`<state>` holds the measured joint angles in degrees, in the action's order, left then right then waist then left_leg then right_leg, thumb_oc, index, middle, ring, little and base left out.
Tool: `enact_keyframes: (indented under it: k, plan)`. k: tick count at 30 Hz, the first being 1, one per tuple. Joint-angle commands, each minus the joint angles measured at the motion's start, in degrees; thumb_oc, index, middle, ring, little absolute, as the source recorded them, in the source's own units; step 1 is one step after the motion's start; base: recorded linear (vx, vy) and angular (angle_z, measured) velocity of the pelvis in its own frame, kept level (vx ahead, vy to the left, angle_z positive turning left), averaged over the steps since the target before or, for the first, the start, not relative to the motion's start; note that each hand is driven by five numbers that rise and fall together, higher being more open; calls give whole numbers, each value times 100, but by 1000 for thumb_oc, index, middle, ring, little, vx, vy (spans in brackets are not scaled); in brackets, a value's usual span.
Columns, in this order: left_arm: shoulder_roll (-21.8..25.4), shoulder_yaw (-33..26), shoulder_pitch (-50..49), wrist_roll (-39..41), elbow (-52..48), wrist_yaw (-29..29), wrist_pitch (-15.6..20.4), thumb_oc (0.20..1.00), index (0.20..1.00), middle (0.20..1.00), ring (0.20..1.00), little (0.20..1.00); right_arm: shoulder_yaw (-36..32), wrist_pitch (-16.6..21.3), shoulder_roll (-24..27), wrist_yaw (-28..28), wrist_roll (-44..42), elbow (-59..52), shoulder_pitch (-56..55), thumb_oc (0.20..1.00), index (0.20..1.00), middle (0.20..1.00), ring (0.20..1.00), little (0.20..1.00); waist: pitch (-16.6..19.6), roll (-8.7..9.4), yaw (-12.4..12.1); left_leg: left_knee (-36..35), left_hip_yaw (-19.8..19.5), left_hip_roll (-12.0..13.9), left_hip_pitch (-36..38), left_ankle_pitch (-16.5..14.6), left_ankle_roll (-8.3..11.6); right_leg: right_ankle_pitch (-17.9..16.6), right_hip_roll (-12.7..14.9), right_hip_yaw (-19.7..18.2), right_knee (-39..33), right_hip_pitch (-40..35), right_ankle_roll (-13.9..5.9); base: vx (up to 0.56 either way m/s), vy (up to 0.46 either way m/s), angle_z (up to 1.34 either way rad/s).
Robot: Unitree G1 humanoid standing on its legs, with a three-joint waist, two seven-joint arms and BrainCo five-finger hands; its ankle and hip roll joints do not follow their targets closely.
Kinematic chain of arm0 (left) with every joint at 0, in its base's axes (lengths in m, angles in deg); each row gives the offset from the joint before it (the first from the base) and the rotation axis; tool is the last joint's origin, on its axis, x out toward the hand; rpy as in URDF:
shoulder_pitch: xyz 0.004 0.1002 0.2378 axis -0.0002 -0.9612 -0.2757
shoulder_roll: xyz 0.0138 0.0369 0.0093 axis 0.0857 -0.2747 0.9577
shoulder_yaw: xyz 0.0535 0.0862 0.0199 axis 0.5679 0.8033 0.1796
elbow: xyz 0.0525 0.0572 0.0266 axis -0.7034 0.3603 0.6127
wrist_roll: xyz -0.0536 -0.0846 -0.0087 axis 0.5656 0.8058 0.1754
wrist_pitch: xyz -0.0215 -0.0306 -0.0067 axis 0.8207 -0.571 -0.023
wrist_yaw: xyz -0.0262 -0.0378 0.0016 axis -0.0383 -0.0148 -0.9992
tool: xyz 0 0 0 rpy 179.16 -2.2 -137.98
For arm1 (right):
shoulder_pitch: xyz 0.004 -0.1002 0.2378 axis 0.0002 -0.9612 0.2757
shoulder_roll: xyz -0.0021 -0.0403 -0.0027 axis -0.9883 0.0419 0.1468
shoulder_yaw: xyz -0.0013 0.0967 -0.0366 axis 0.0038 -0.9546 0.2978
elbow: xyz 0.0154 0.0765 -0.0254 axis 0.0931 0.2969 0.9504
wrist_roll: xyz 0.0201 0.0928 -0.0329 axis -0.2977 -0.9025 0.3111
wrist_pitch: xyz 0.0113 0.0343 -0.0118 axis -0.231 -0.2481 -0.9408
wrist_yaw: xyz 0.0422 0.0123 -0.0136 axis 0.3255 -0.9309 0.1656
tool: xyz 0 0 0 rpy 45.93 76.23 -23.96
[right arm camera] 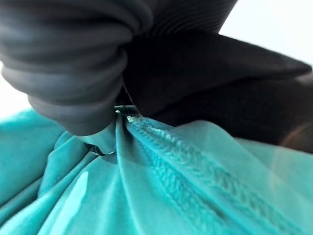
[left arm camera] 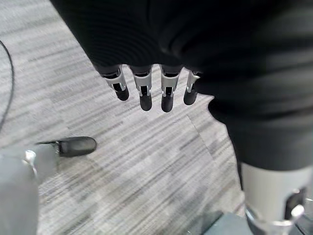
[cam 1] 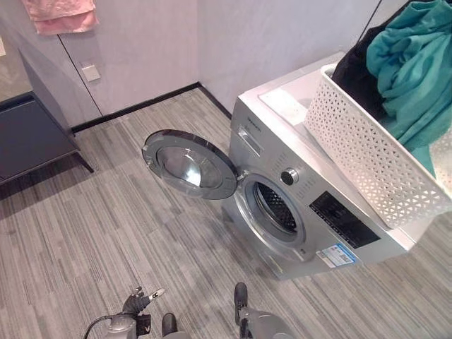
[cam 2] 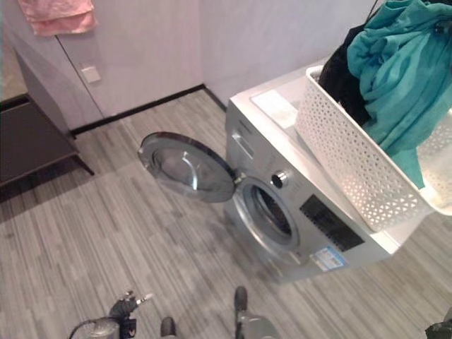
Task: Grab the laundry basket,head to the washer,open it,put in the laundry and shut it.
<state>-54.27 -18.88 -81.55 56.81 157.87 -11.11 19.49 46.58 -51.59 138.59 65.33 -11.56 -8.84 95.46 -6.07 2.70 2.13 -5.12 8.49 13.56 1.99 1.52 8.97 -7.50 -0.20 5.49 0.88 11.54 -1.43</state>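
- The right hand [right arm camera: 73, 73] showed in its wrist view as a dark ribbed cover pressed into bunched teal cloth [right arm camera: 161, 186]; its fingers were buried in the folds, so whether they gripped the cloth could not be told.
- The left hand [left arm camera: 146, 83] hung over the grey striped wooden floor [left arm camera: 122, 171], its silver dark-tipped fingers [left arm camera: 167, 100] straight, relaxed and holding nothing.
- The teal cloth was heaped high in the white perforated plastic laundry basket [cam 1: 367, 162], with a black garment [cam 1: 357, 70] just beside it, apparently in the same basket.
- The basket rested on top of the silver front-loading washing machine [cam 1: 311, 212], near the machine's right end.
- The washer's round glass-fronted door [cam 1: 189, 164] stood swung wide open to the left, leaving the dark drum opening [cam 1: 274, 206] exposed.
- A pink towel [cam 1: 60, 15] hung against the pale wall above a dark low cabinet [cam 1: 32, 138], well apart from the washer.
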Motion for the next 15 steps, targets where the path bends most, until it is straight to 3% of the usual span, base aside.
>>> enact_keyframes:
  k: [1, 15]
  plan:
    - [373, 195, -21, -116, 122, 135, 149, 1000, 1000, 1000, 1000, 1000, 224, 206, 85, -309, -224, 565, 1097, 200, 200, 200, 200, 200, 238, 316, -71, 214, -319, 217, 309, -8, -47, 804, 482, -299, 428, -89, -586, 0, 0, 0]
    - [353, 149, -53, -119, 183, 242, 168, 1000, 1000, 1000, 1000, 1000, 123, 190, -95, -515, -56, 777, 1171, 200, 200, 200, 200, 200, 235, 278, -112, 145, -347, 178, 324, 21, -45, 781, 497, -280, 364, -120, -590, 0, 0, 0]
